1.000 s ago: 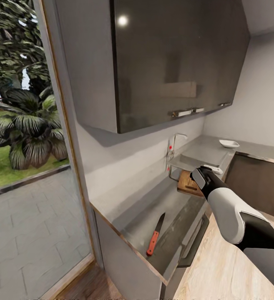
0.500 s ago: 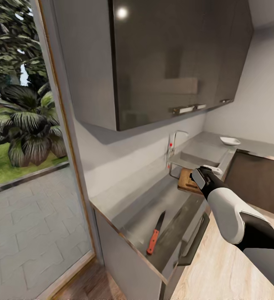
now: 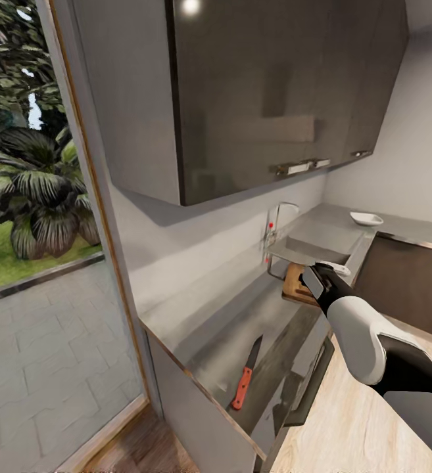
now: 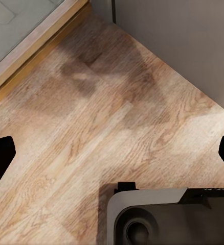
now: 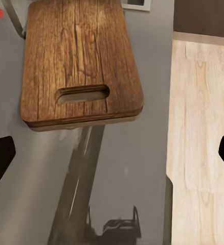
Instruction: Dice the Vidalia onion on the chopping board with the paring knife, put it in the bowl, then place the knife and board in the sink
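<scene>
Near bench front edge, paring knife [image 3: 246,376] lies flat, unheld. Chopping board [image 5: 80,61] farther along beside sink [image 3: 321,249], bowl [image 3: 366,218] past it. Right pincer [image 5: 112,153] spread, empty, hovering over board; left pincer [image 4: 112,153] spread, faces wood floor [image 4: 91,127]. Onion not spotted.

The chopping board [image 5: 81,61] is dark brown wood with clear grain. The table [image 5: 127,168] under it is smooth grey and glossy, mirroring shapes above. The floor [image 4: 91,138] is pale matt wood planking. The paring knife [image 3: 247,372] has a red-orange handle and a dark blade. The wall cupboards [image 3: 268,92] are glossy dark grey.
</scene>
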{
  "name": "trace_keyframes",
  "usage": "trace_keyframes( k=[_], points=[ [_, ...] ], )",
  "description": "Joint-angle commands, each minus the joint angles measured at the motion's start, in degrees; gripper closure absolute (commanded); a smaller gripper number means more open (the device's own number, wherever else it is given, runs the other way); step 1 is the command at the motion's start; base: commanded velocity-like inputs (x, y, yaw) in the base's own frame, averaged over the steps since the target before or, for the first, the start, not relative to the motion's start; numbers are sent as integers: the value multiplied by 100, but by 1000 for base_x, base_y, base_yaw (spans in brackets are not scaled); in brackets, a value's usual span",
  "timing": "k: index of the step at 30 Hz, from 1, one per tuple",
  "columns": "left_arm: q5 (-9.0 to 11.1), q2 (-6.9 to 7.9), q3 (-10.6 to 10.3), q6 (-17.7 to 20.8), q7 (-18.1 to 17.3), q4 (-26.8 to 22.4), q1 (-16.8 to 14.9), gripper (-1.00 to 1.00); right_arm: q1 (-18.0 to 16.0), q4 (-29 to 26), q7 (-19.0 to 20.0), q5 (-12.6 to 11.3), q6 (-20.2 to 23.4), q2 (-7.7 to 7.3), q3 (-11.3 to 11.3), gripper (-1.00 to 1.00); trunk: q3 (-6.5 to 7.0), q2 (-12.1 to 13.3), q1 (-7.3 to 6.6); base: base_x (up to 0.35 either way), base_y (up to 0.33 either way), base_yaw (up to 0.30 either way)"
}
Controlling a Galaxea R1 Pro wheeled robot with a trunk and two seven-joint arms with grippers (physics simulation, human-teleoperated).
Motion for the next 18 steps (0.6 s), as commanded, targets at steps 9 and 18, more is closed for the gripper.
trace_keyframes(
  k=[9, 18],
  points=[
    [7, 1, -1, -6, -8, -8, 1, -100, -5, -5, -21, -6, 30, -5, -9, -100, -95, -13, 4, 0, 0, 0],
    [6, 1, -1, -6, -6, -8, 1, -100, -5, -13, -133, -9, 30, -5, -18, -100, -177, -13, 4, 35, 0, 0]
  ],
)
